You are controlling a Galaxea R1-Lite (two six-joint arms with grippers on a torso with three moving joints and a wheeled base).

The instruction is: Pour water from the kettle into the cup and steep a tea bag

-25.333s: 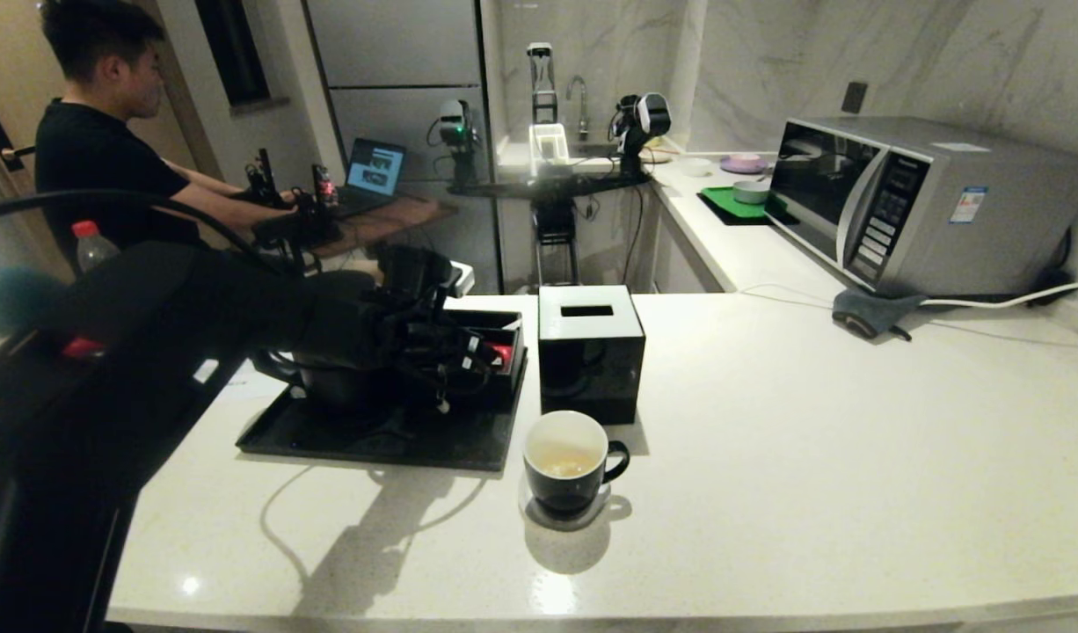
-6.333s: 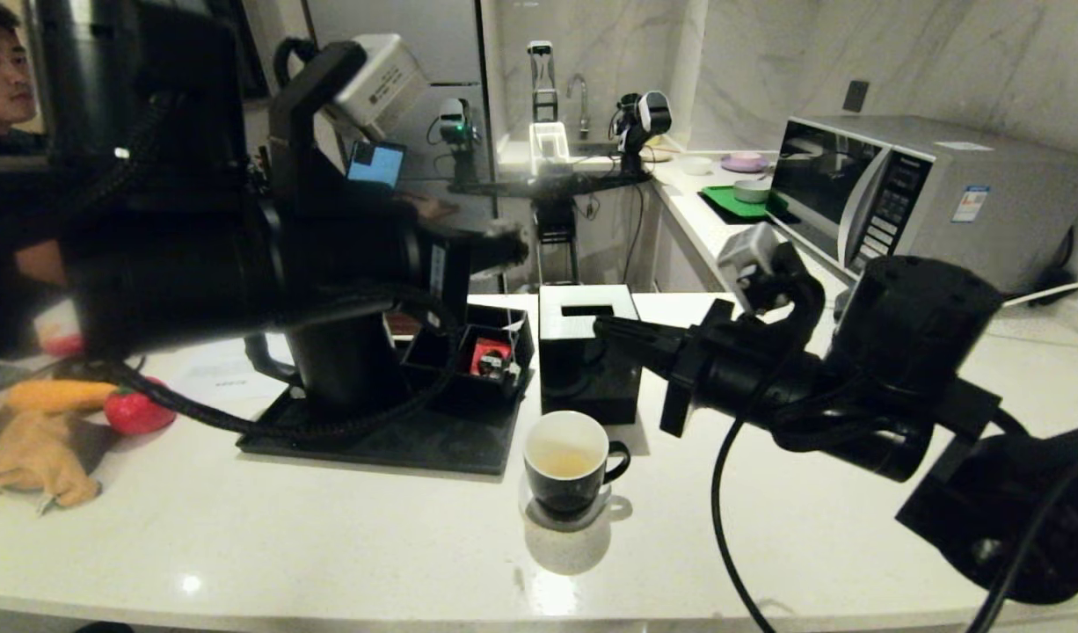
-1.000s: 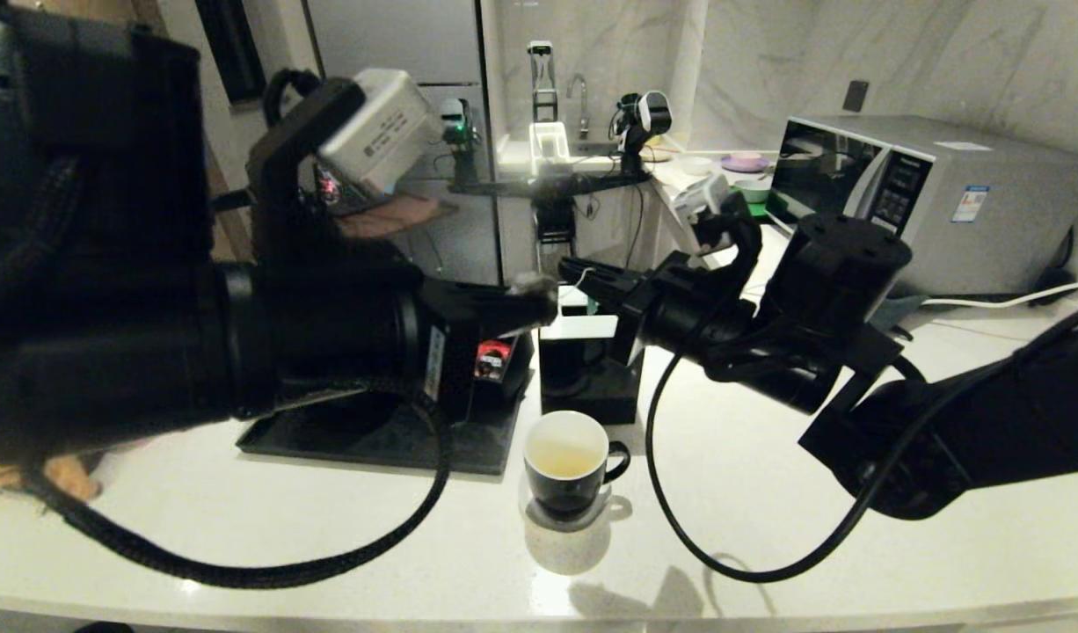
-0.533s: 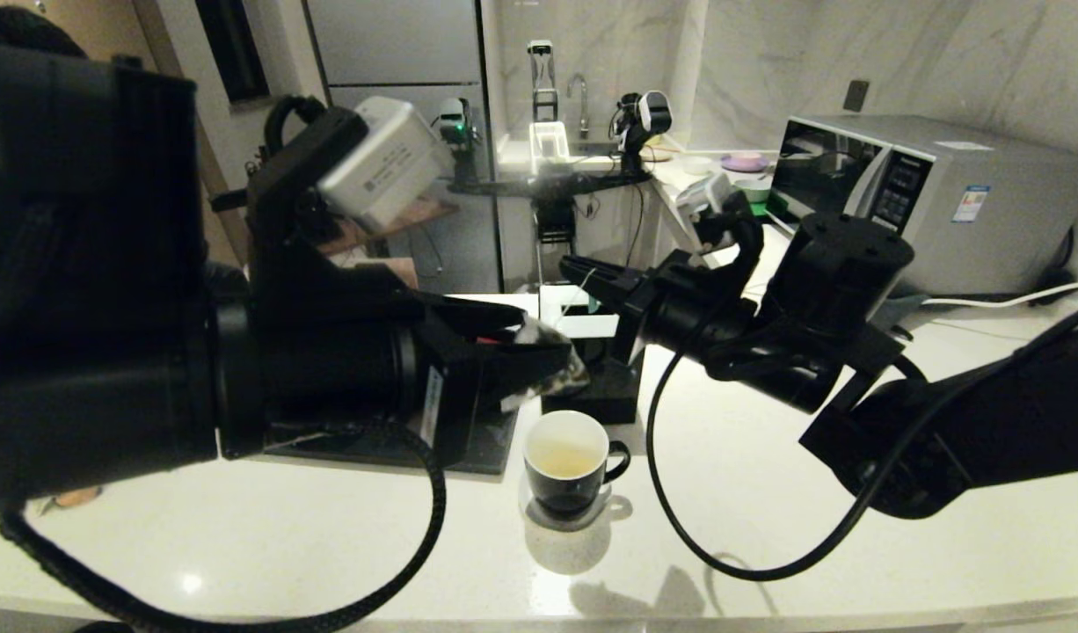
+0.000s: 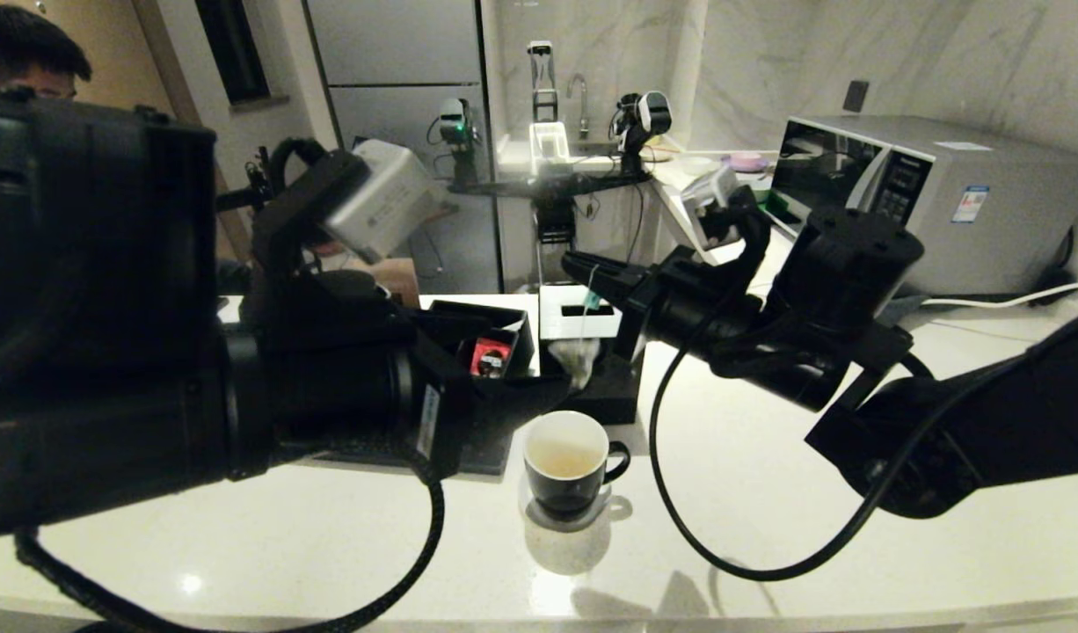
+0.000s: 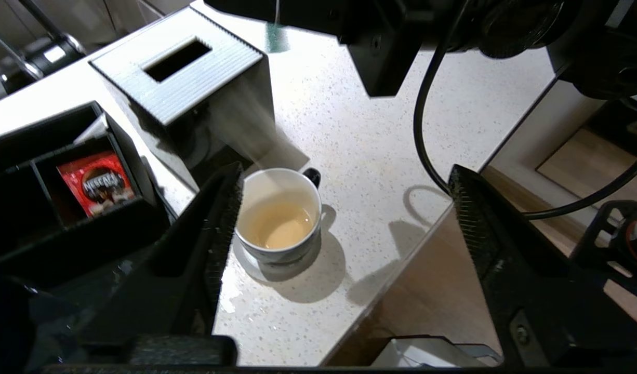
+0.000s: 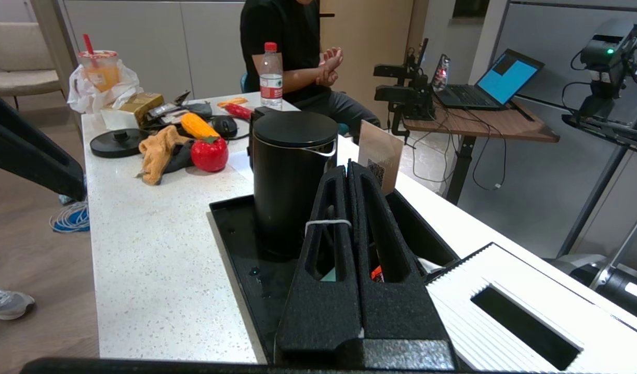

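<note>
Left tool (image 6: 344, 249) gaping, empty, over cup (image 6: 278, 218). Right tool (image 5: 579, 264) pinching string, tea bag (image 5: 579, 360) dangling above. Next: lowering into water (image 6: 277, 224).

White counter (image 5: 768, 492) with cup (image 5: 567, 462), tray (image 7: 235, 244)

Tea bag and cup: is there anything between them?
Nothing; in the head view the tea bag hangs by its string from the shut right hand, with only air above the cup.

Microwave (image 5: 926, 198) on counter; red packet (image 6: 97, 182) in tray compartment; slotted box (image 6: 181, 62) beside.
</note>
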